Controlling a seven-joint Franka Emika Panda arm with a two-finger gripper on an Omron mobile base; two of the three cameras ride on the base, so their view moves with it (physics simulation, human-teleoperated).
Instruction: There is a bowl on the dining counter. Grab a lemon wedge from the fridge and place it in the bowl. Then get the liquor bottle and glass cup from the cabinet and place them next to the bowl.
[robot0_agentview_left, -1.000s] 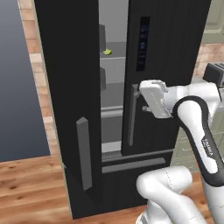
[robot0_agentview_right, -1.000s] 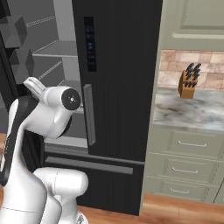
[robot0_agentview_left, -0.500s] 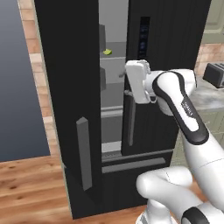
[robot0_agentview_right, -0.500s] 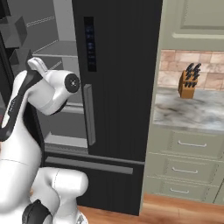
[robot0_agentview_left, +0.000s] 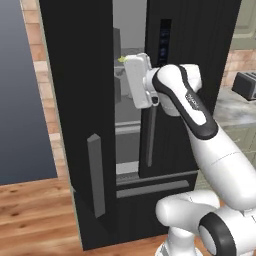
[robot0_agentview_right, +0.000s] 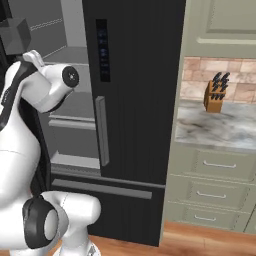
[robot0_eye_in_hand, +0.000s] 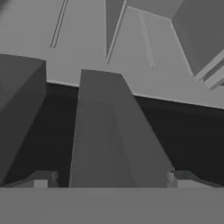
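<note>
Now that the arm has swung from the right door into the fridge (robot0_agentview_left: 200, 75) opening, the gripper (robot0_agentview_left: 136, 80), jaws spread wide and empty, sits at the inside of the part-open left door, with the lemon wedge (robot0_agentview_left: 120, 59) still deeper in the fridge, so the grab is not close yet.

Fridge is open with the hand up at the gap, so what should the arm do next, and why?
Probably push the left door further open from the inside, to make room to reach the lemon wedge. In the left base view the left door stands only part open, the wedge shows as a small yellow-green bit on an upper shelf, and the hand sits right inside that door at the gap. In the hand view nothing sits between the fingertips.
</note>
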